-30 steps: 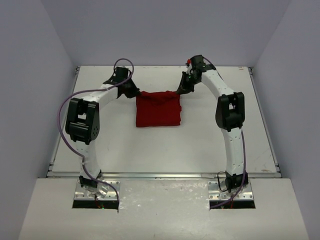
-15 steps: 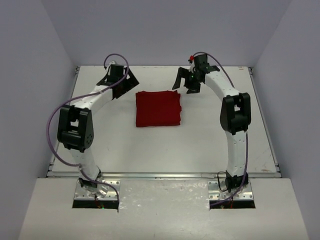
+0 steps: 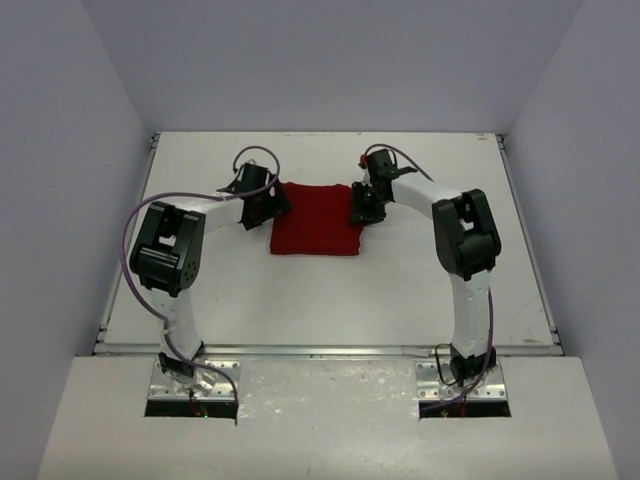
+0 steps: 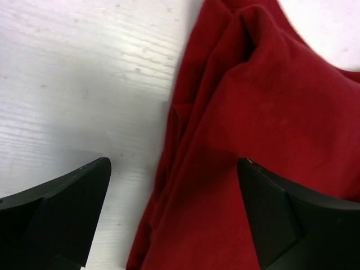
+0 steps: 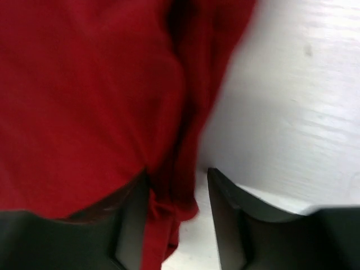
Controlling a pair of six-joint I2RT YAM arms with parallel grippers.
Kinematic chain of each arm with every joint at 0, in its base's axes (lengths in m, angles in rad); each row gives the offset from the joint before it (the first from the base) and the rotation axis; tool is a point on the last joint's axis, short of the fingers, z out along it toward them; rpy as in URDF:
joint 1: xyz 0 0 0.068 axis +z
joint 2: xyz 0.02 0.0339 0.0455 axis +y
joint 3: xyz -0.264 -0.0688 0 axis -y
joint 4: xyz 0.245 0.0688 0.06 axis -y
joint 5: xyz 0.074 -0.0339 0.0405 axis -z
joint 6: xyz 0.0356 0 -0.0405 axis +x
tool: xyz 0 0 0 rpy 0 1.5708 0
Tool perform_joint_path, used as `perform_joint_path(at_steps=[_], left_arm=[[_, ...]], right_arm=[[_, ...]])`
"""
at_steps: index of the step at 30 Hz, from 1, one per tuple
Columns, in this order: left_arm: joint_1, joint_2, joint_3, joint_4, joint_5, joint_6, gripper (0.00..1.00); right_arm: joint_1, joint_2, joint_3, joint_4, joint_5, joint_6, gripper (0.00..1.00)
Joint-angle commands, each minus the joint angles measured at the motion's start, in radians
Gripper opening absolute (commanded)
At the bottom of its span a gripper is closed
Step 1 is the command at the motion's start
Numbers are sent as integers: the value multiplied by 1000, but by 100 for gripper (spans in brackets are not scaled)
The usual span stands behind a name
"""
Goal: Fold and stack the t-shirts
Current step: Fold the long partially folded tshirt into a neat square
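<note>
Straddling the side edges of the t-shirt (image 3: 316,218), the left pincer (image 4: 173,169) is standing wide open and the right pincer (image 5: 179,183) half open, both holding nothing; seat every cloth layer between the jaws before closing.

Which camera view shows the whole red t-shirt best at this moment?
The top external view: the t-shirt lies there almost whole, a folded rectangle on the table. The left wrist view shows only one wrinkled edge, close up; the right wrist view shows another edge, blurred.

Plain dark red t-shirt (image 3: 316,219), white wood-grain table (image 3: 330,290), black jaws, purple cables (image 3: 124,240), pale grey walls (image 3: 330,60).
</note>
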Motion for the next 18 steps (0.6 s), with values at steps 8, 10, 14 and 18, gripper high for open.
perform_joint_path(at_steps=[8, 10, 14, 18], left_arm=[[-12, -69, -149, 211, 157, -22, 74], [-29, -85, -183, 219, 149, -28, 73], [-41, -169, -238, 195, 92, -32, 83], [-14, -203, -206, 107, -9, -2, 99]], right_arm=[[20, -113, -119, 177, -144, 101, 28], [17, -84, -47, 128, -114, 71, 38], [-5, -43, 79, -102, 12, -4, 84], [-16, -112, 47, -80, 55, -28, 99]])
